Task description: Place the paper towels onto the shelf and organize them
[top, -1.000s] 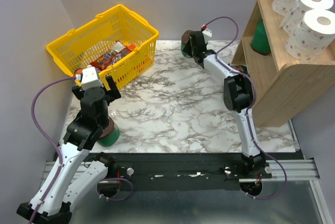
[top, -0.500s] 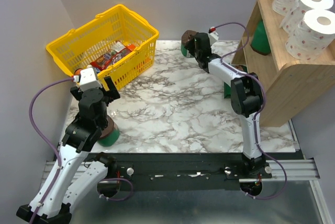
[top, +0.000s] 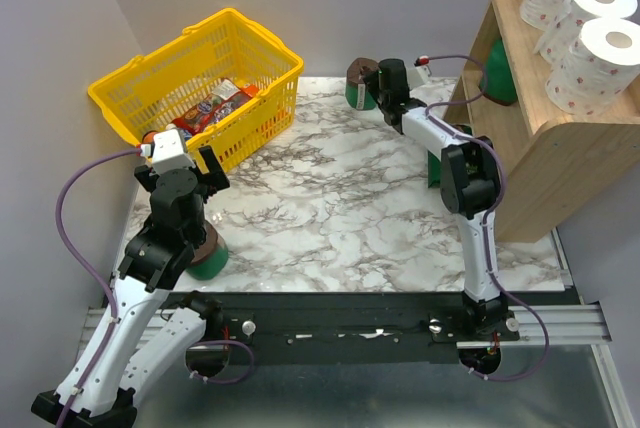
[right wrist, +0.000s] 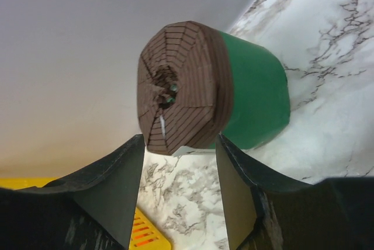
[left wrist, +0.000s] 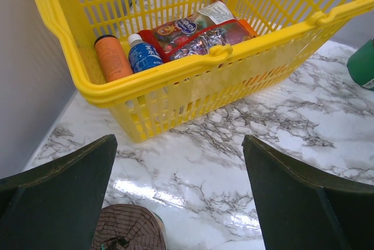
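Three white paper towels (top: 585,28) stand in a row on top of the shelf (top: 545,163), upper right of the overhead view; one green roll (top: 497,73) sits on the tier below them. That part looks done to us. Three green rolls are left on the table (top: 340,208). The far roll (right wrist: 251,95), top centre overhead, sits just ahead of the partly spread fingers of the right gripper (right wrist: 180,145). The near roll (left wrist: 131,229), lower left overhead, lies under the left gripper (left wrist: 178,168), fingers fully spread, holding nothing, facing the yellow basket (left wrist: 175,80).
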Motion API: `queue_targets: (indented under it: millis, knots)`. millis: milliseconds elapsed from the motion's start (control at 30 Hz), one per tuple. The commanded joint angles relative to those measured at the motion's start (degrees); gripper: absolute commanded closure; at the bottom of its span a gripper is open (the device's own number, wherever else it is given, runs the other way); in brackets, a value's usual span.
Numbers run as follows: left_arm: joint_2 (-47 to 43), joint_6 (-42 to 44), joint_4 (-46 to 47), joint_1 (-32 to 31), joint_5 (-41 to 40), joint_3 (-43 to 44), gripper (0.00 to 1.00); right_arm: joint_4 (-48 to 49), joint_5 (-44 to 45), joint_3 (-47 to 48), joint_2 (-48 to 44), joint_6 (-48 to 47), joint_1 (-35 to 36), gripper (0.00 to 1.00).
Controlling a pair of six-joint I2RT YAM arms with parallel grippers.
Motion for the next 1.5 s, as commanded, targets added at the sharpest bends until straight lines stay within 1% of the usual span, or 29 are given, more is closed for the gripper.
queue_targets:
  millis: [0,167,233,333,367,433,467,533,567,667,733,867,967,1033,1133,1167,1233,1267,1300,1367,1400,1467]
  knots:
    - [-0.2,-0.3,0.8,-0.1,-0.1,-0.3,0.01,-2.6,3.3,3.1,3.3,3.4,-0.5,0.40]
    - [0.0,-0.5,0.9,-0.1,0.3,-0.2,0.01,-3.0,5.2,5.0,5.2,3.6,-0.5,0.40]
    - [-0.1,-0.4,1.0,-0.1,0.5,-0.2,0.01,-2.7,5.1,5.6,6.0,3.7,-0.5,0.42]
    - [0.1,-0.5,1.0,-0.1,0.7,-0.2,0.01,-2.7,4.4,6.3,6.9,4.5,-0.6,0.51]
    - [0.0,-0.6,1.0,-0.1,0.7,-0.2,0.01,-2.7,4.4,6.4,7.1,4.7,-0.6,0.56]
    - [0.0,-0.5,1.0,-0.1,0.7,-0.2,0.01,-2.7,4.4,6.4,7.3,5.7,-0.6,0.62]
    - [0.0,-0.5,1.0,-0.1,0.7,-0.2,0.01,-2.6,4.4,6.5,7.4,5.7,-0.6,0.68]
    - [0.1,-0.5,1.0,-0.1,0.7,-0.2,0.01,-2.5,4.3,6.6,7.5,5.7,-0.5,0.74]
    - [0.0,-0.4,1.0,-0.1,0.7,-0.2,0.01,-2.4,4.1,6.3,7.3,5.8,-0.5,0.81]
    - [0.1,-0.4,1.1,-0.1,0.8,-0.2,0.01,-1.3,3.8,5.0,6.3,5.9,-0.6,0.94]
    - [0.1,-0.4,1.0,-0.1,0.9,-0.2,0.01,0.1,2.9,3.6,5.7,5.5,-0.6,0.98]
    - [0.1,-0.4,1.1,-0.1,1.1,-0.1,0.01,2.3,0.9,0.9,3.6,4.1,-0.6,0.99]
    - [0.1,-0.4,1.1,-0.1,1.2,-0.1,0.01,3.6,-0.6,-1.4,1.1,1.0,-0.4,0.99]
    - [0.1,-0.5,1.1,-0.1,1.4,0.0,0.01,3.9,-0.1,-2.9,-1.9,-3.0,0.2,0.99]
    - [0.1,-0.4,1.1,-0.1,1.5,0.0,0.01,5.7,1.0,-8.3,-5.9,-8.1,1.2,0.99]
    - [0.1,-0.4,1.0,-0.1,1.5,0.0,0.01,6.1,0.9,-12.1,-9.0,-9.3,1.4,0.99]
    - [-0.1,-0.3,1.1,-0.1,1.5,0.0,0.01,6.7,0.8,-16.0,-11.9,-13.0,2.6,0.99]
    - [-0.1,-0.3,1.0,-0.1,1.4,0.2,0.01,6.8,1.0,-17.8,-15.2,-14.3,3.2,0.99]
    - [-0.5,-0.3,1.0,-0.1,1.4,0.0,0.01,6.7,1.3,-21.7,-16.7,-17.6,4.5,0.99]
    - [-0.6,-0.3,1.0,-0.1,1.1,0.0,0.01,4.0,2.9,-25.2,-20.4,-20.5,6.3,0.99]
    - [-0.7,-0.2,0.8,-0.1,1.0,-0.1,0.01,2.4,5.1,-28.6,-24.0,-23.1,8.3,0.99]
    - [-1.0,-0.2,0.9,-0.1,1.0,-0.2,0.01,-1.4,7.6,-31.9,-27.2,-27.6,10.9,0.99]
